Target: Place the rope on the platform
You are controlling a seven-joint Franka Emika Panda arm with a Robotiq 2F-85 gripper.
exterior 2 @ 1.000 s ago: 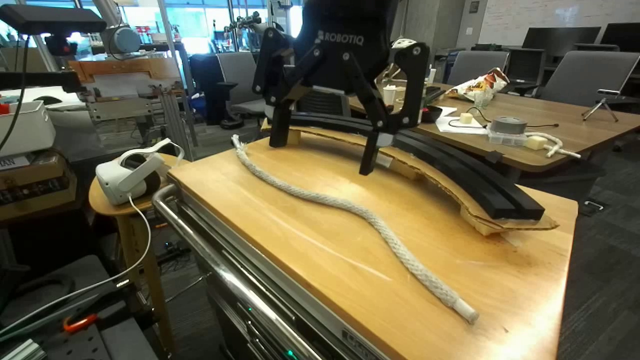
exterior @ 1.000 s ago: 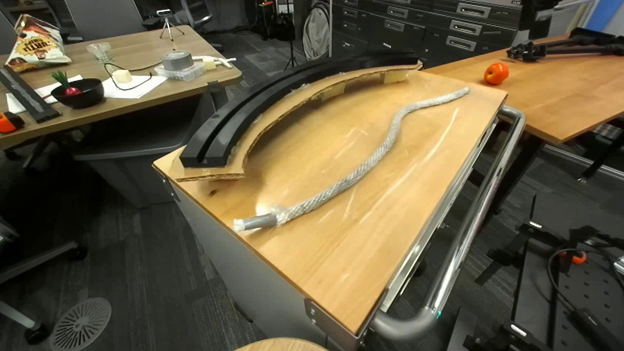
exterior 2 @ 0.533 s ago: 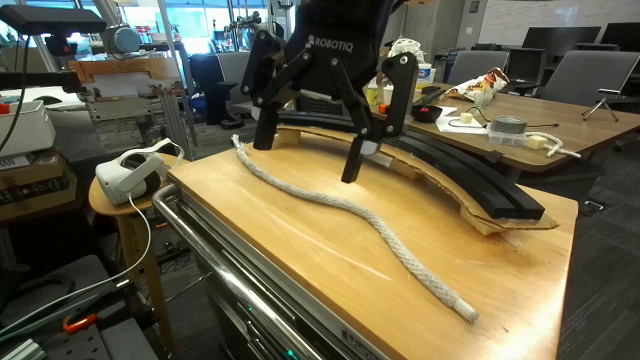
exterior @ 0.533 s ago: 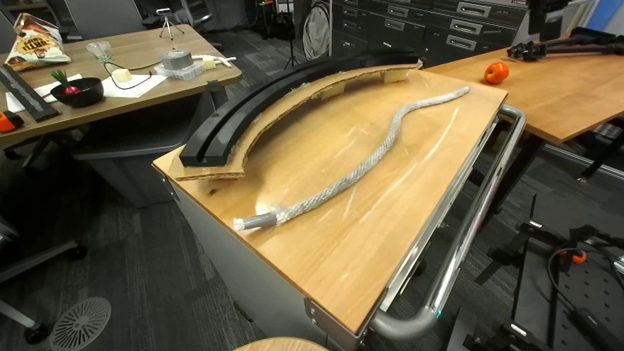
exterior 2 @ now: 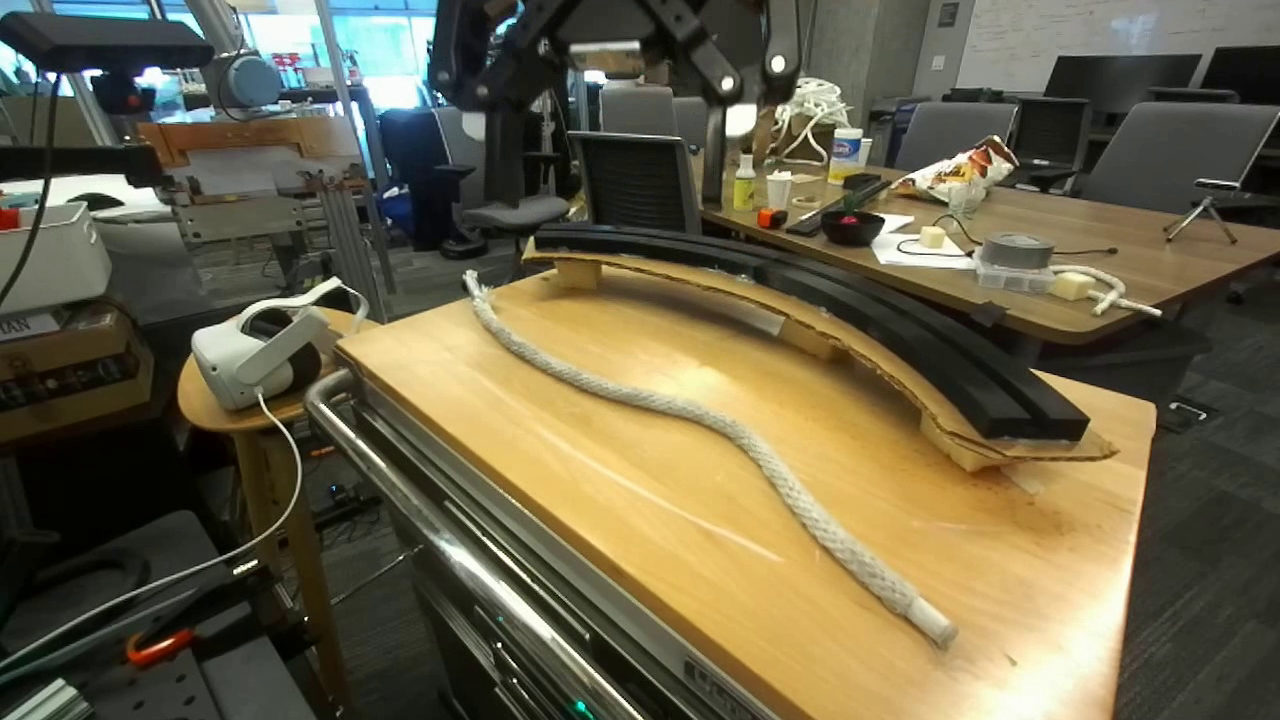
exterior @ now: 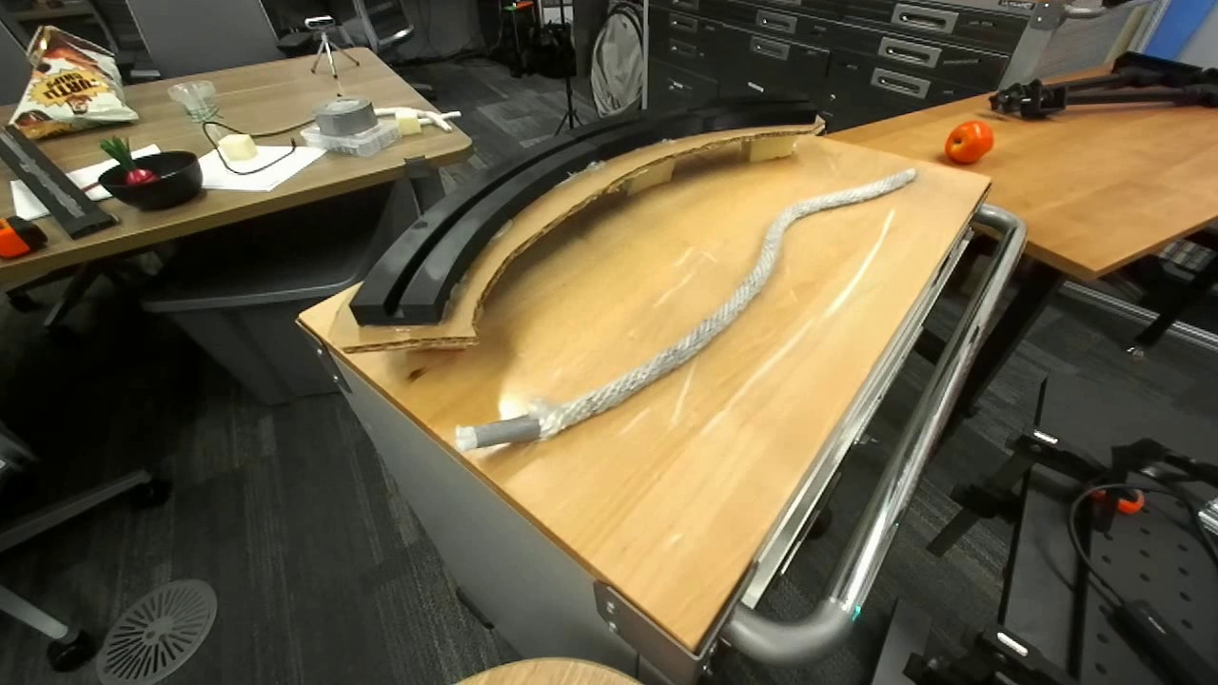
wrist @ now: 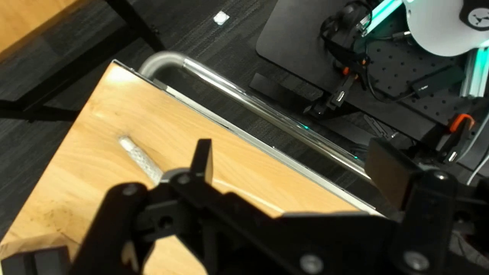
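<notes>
A pale grey braided rope (exterior: 728, 309) lies in a loose S curve on the wooden cart top (exterior: 657, 533), in both exterior views (exterior 2: 660, 402). One end is wrapped in grey tape. Only one end of the rope (wrist: 142, 160) shows in the wrist view; the gripper hides the rest. The platform looks to be the black curved, grooved track (exterior 2: 880, 312) on raised cardboard along the far edge; it also shows in an exterior view (exterior: 447, 271). My gripper (exterior 2: 607, 195) is open and empty, well above the cart top. Its fingers stand wide apart in the wrist view (wrist: 290, 152).
A metal handle rail (exterior: 913, 476) runs along the cart's side. A white headset (exterior 2: 260, 345) sits on a stool beside the cart. A table with a black bowl (exterior 2: 852, 228), tape and a snack bag (exterior 2: 965, 170) stands behind. A red tomato (exterior: 969, 143) lies on another table.
My gripper first shifts slightly left and lower in an exterior view, then rises well above the cart top. It stays open. The rope and the track have not moved.
</notes>
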